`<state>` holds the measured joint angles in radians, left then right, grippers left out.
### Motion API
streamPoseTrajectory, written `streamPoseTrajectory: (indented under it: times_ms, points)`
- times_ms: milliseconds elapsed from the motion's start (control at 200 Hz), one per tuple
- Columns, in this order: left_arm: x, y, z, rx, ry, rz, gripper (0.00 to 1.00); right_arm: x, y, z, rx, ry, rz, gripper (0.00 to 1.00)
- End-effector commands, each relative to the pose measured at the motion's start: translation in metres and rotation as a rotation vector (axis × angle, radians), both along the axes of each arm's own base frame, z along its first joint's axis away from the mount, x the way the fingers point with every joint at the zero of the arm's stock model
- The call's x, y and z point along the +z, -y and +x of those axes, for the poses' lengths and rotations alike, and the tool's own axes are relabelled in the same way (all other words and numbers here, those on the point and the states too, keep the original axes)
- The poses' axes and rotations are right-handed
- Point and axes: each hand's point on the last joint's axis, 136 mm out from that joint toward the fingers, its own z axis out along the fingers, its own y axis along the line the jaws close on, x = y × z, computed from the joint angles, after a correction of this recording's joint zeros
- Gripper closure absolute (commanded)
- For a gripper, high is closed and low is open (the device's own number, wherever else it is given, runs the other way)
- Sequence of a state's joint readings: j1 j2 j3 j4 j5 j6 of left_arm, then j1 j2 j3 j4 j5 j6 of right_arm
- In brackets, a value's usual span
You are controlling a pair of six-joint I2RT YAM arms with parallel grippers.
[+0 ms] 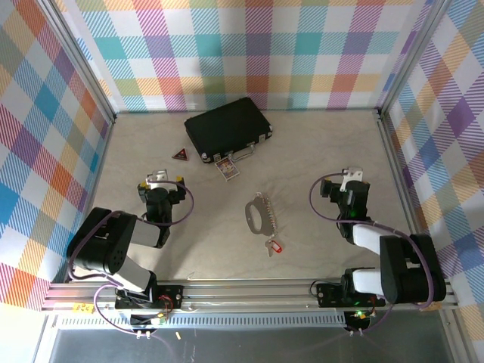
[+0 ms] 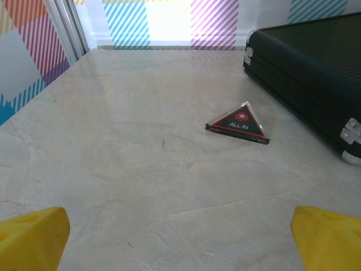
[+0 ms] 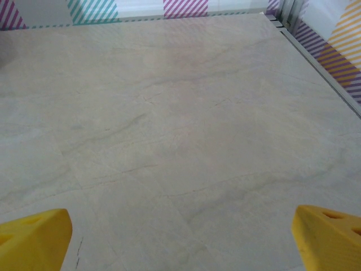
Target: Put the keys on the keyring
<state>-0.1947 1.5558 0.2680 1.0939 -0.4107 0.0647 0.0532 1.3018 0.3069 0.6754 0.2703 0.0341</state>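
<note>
The keyring, a silver oval loop with a short chain, lies flat mid-table. Just below it rest the keys, small and silver with a red tag. My left gripper hangs well to their left, open and empty; its yellow fingers stand wide apart over bare table around the left gripper. Well right of the keyring, my right gripper is open too, and the right gripper has only tabletop between its yellow fingertips.
A black case sits at the back, also the black case ahead-right of the left gripper. A dark red triangular badge and a picture card lie near it. Plaid walls with metal frames enclose the table.
</note>
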Motion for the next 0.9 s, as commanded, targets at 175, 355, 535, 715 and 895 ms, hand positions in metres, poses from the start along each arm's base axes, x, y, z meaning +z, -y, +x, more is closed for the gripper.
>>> streamPoseTrajectory:
  times_ms: [175,355,535,715,895]
  points:
    - [0.000,-0.005,0.008,0.000,0.012,-0.033,0.00,0.014,-0.004,0.024,0.028,0.095,0.062,0.01]
    - [-0.003,-0.006,0.013,0.004,-0.015,-0.036,0.00,0.006,-0.008,0.033,0.047,0.060,0.066,0.01]
    - [-0.006,-0.006,0.020,0.001,-0.052,-0.044,0.00,0.001,-0.015,0.037,0.093,0.038,0.070,0.01]
    - [-0.008,-0.008,0.022,0.003,-0.069,-0.053,0.00,-0.006,-0.014,0.038,0.093,0.054,0.066,0.01]
    - [-0.009,-0.011,0.024,-0.001,-0.076,-0.078,0.00,-0.007,-0.014,0.038,0.091,0.044,0.068,0.01]
